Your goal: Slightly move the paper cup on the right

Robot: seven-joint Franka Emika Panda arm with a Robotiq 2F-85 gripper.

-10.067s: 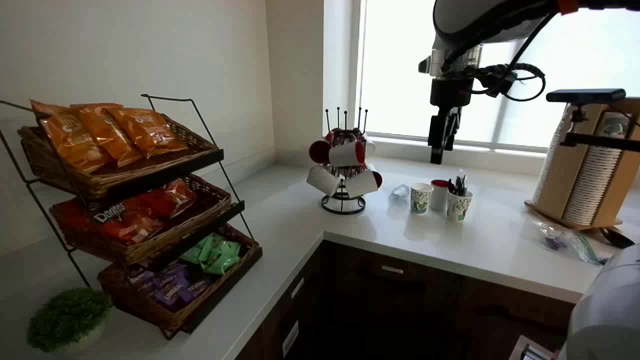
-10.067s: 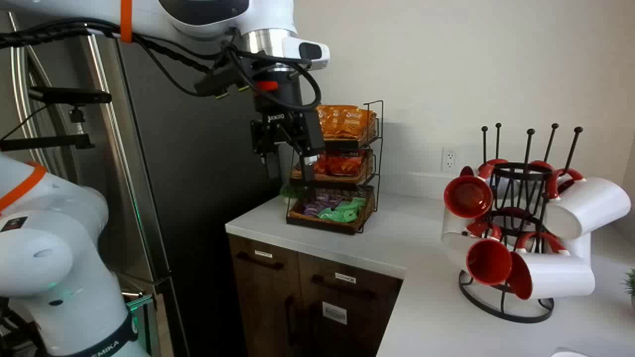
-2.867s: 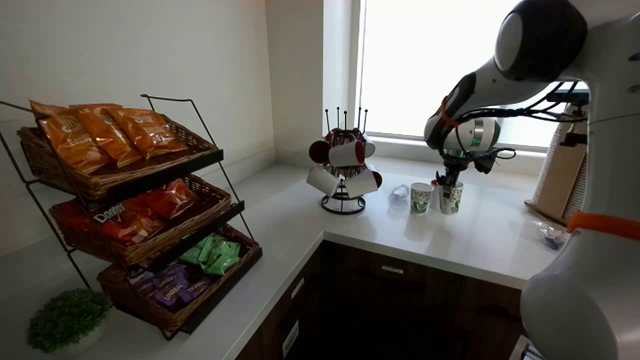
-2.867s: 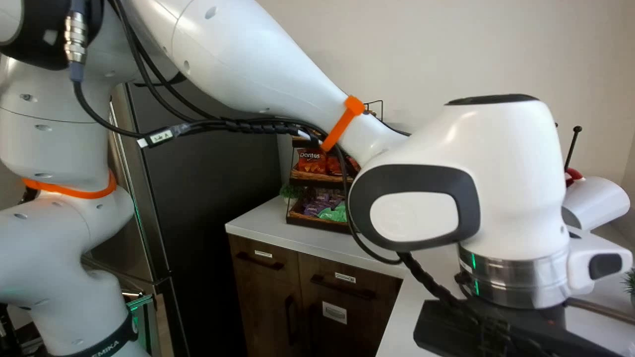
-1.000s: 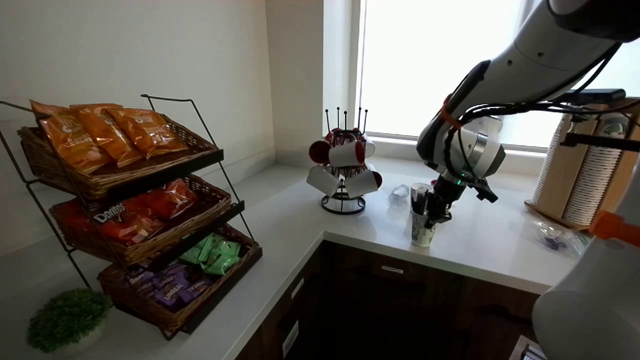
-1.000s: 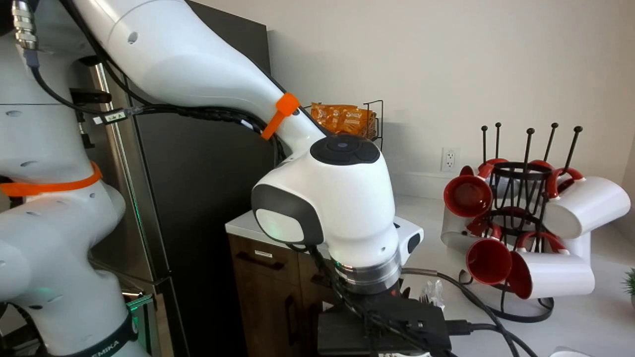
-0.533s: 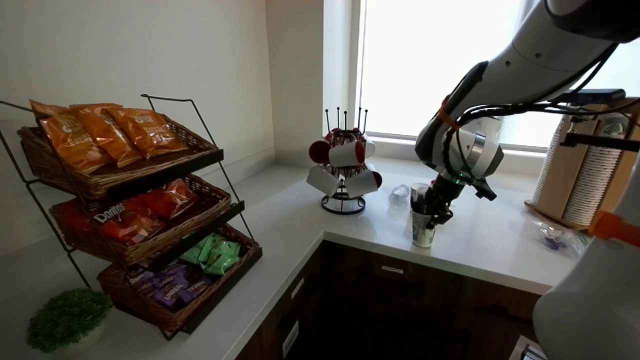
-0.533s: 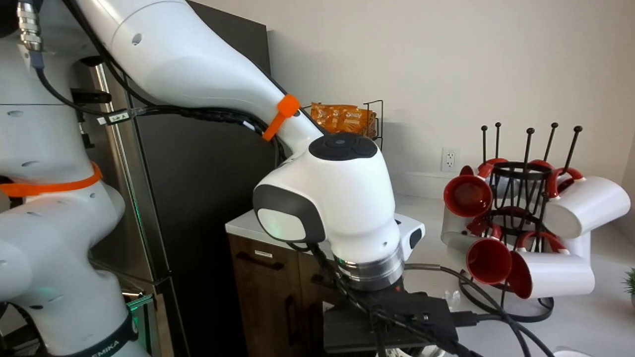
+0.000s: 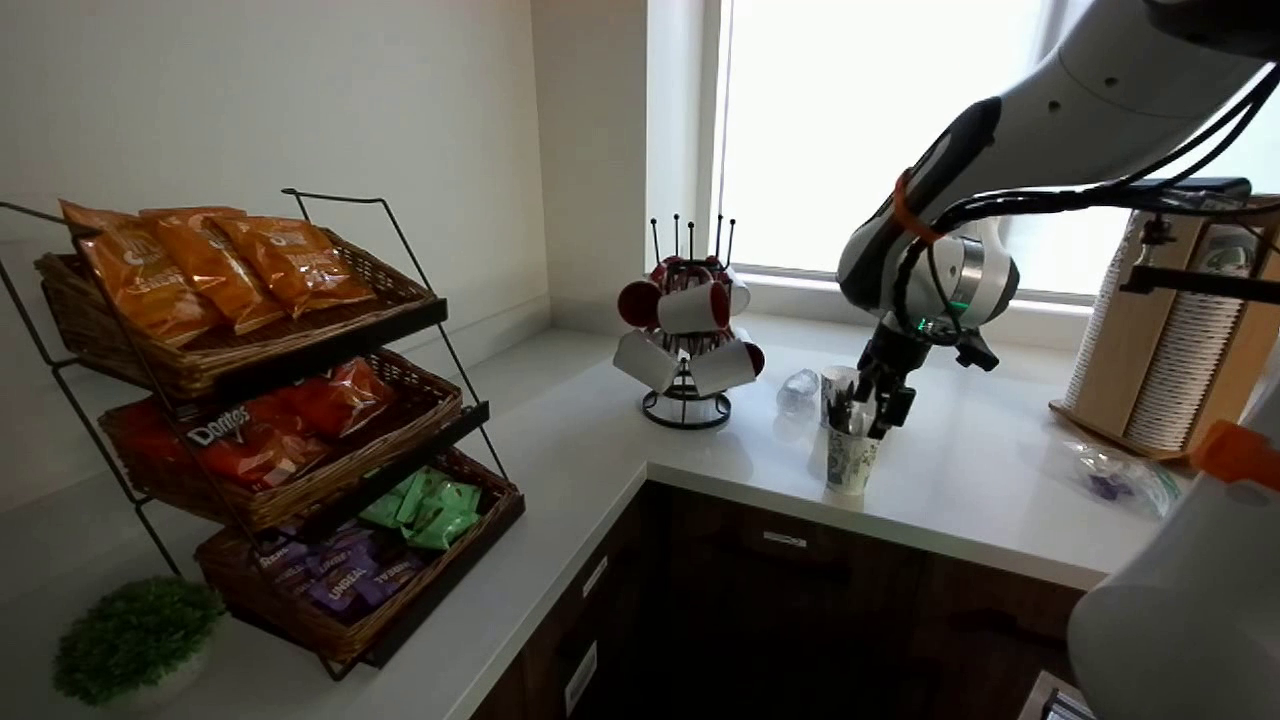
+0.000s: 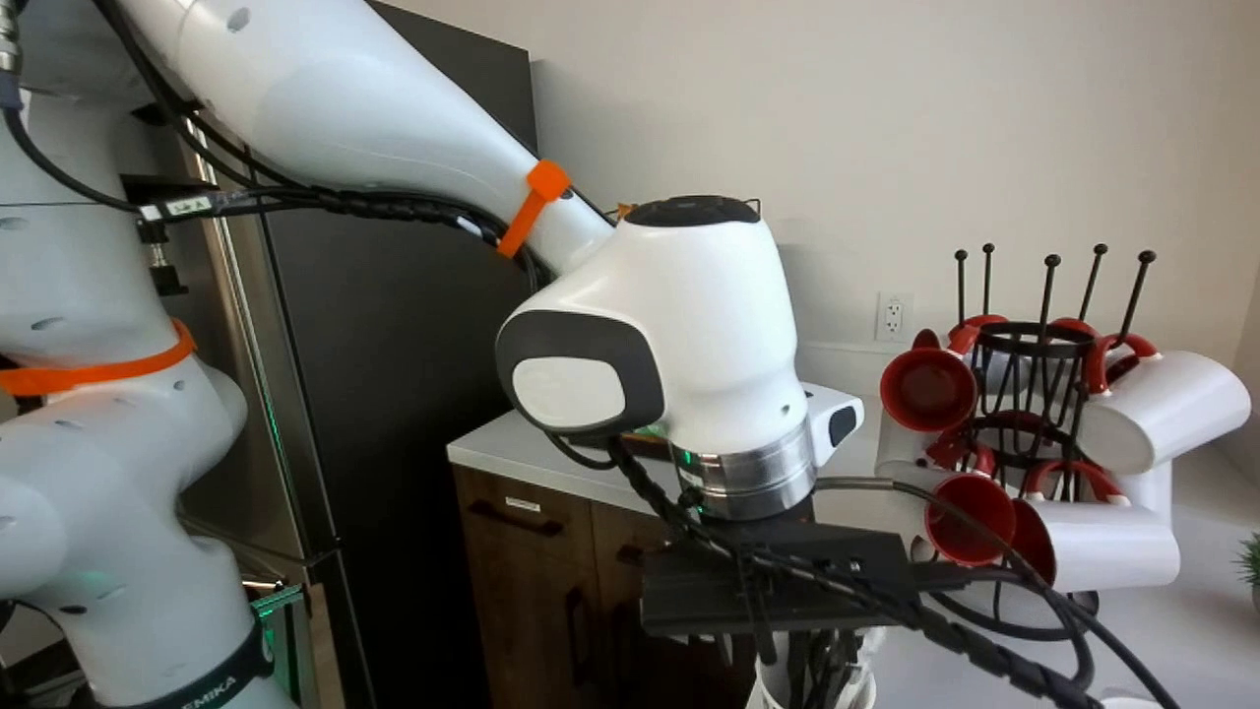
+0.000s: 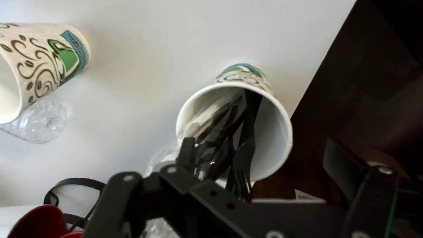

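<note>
The paper cup (image 9: pixel 848 465), white with a printed pattern and dark plastic cutlery (image 9: pixel 845 410) in it, stands near the counter's front edge. In the wrist view the cup (image 11: pixel 271 138) opens toward the camera, with black forks and clear wrapping inside. Its rim (image 10: pixel 863 692) shows at the bottom of an exterior view. My gripper (image 9: pixel 878 408) is just above and beside the cup's top. In the wrist view my gripper (image 11: pixel 259 150) has its jaws wide apart. One finger (image 11: pixel 186 150) overlaps the cup's rim; the other finger (image 11: pixel 338 165) is clear of it.
A second patterned cup (image 11: pixel 43 62) and crumpled clear plastic (image 9: pixel 798 392) stand behind. The mug rack (image 9: pixel 688 345) is to the left, with a cup dispenser (image 9: pixel 1165 350) and plastic bag (image 9: pixel 1115 478) to the right. The snack rack (image 9: pixel 280 400) stands far left.
Over ten seconds the paper cup has moved leftward and toward the front edge. In the last half second my gripper has risen off the cup, which stays standing.
</note>
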